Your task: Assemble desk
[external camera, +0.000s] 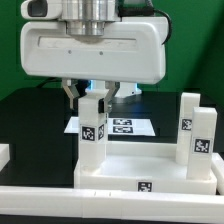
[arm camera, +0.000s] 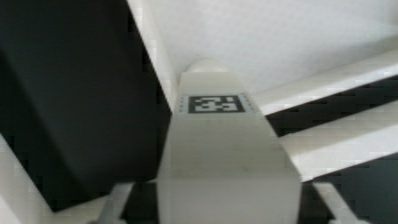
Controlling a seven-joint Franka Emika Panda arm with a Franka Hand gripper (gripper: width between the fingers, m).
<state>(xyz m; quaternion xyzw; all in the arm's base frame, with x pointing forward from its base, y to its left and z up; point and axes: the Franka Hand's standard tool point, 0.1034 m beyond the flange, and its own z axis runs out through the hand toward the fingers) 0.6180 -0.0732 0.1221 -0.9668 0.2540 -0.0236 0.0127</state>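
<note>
The desk top (external camera: 150, 168) is a white rimmed tray lying at the front. Two white leg blocks (external camera: 195, 128) with tags stand at its corners on the exterior view's right. A third tagged leg block (external camera: 92, 125) stands upright at the corner on the exterior view's left. My gripper (external camera: 92, 98) is straight above this leg, with a finger on each side of its upper end. In the wrist view the leg (arm camera: 221, 150) fills the middle between my fingers (arm camera: 121, 200). The gripper (arm camera: 221, 208) is closed on the leg, and the tray (arm camera: 267, 40) lies beyond.
The marker board (external camera: 128, 127) lies flat on the black table behind the tray. A white part (external camera: 5, 155) shows at the exterior view's left edge. A white rail (external camera: 60, 195) runs along the front. A green wall stands behind.
</note>
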